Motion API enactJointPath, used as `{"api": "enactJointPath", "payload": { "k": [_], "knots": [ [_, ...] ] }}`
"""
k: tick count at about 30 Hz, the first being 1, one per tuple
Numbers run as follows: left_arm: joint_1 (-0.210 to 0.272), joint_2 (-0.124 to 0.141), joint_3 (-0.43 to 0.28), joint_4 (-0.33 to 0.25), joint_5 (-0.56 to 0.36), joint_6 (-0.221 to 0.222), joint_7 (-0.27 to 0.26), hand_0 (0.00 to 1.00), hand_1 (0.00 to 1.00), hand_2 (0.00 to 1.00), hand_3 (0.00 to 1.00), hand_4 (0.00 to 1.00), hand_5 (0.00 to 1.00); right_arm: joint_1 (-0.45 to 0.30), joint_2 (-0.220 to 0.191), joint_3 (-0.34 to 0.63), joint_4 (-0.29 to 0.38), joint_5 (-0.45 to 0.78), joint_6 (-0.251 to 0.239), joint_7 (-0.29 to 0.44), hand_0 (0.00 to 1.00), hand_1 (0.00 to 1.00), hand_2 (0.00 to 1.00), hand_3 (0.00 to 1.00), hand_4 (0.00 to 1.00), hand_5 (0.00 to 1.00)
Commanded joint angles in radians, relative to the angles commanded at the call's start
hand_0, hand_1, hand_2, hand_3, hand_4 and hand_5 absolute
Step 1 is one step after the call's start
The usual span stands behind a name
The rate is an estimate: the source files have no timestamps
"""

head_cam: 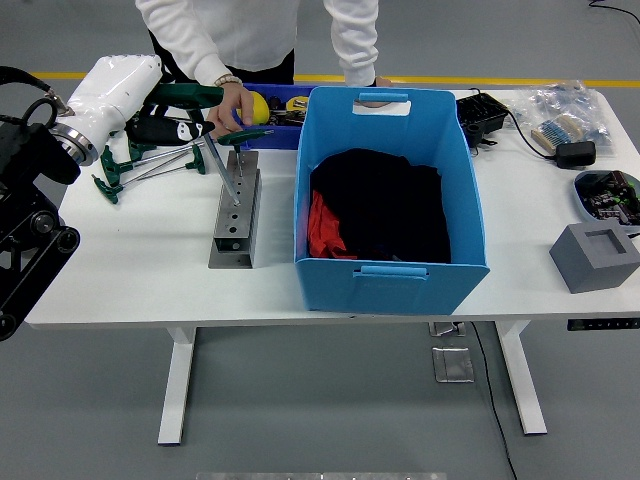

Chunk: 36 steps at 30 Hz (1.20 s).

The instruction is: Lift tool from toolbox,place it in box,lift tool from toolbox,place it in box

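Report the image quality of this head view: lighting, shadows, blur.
Head view: even, soft overhead light, no glare on the white table; only a faint shadow beside the blue bin; its dark contents lose detail; the left hand and green-handled tool look slightly soft; the rest is sharp.

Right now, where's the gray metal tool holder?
Head view: the gray tool holder stands on the white table left of centre, just left of the blue bin, with green-handled T-wrenches lying to its upper left.

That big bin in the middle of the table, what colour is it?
The bin is bright blue, holding black and red cloth; the head view shows it.
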Motion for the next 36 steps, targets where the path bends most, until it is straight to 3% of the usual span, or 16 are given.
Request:
{"api": "enactJointPath", "payload": {
  "k": [6,12,18,24,31,36],
  "knots": [
    [-0.050,0.019,0.022,-0.042,-0.031,-0.003,0.000,0.177,0.009,0.044,0.057,0.684,0.457,-0.001,0.000,-0.001,0.000,-0.001,0.001,0.000,0.634,0.623,0.705,0.541,0.796,0.586],
    [-0.098,0.009,0.038,-0.061,-0.061,0.004,0.000,0.175,0.008,0.044,0.057,0.684,0.456,-0.001,-0.001,-0.005,0.000,0.004,0.002,0.001,0.634,0.623,0.705,0.540,0.796,0.585],
    [-0.143,-0.030,0.064,-0.061,-0.093,0.018,-0.004,0.174,0.006,0.044,0.057,0.685,0.455,-0.001,-0.003,-0.012,0.000,0.011,0.002,0.003,0.634,0.623,0.705,0.540,0.796,0.585],
    [-0.166,-0.098,0.108,-0.002,-0.171,0.019,-0.040,0.175,0.006,0.043,0.057,0.685,0.446,-0.002,-0.003,-0.024,0.000,0.015,0.003,0.002,0.634,0.622,0.705,0.540,0.797,0.584],
    [-0.198,-0.141,0.223,0.079,-0.226,0.020,-0.062,0.176,0.006,0.043,0.057,0.681,0.438,-0.001,-0.004,-0.036,0.000,0.022,0.003,0.002,0.634,0.623,0.705,0.540,0.797,0.584],
    [-0.233,-0.156,0.317,0.137,-0.253,0.011,-0.070,0.178,0.008,0.045,0.057,0.681,0.435,0.000,-0.006,-0.046,0.000,0.024,0.004,0.002,0.634,0.623,0.705,0.540,0.797,0.584]
  ]
}}
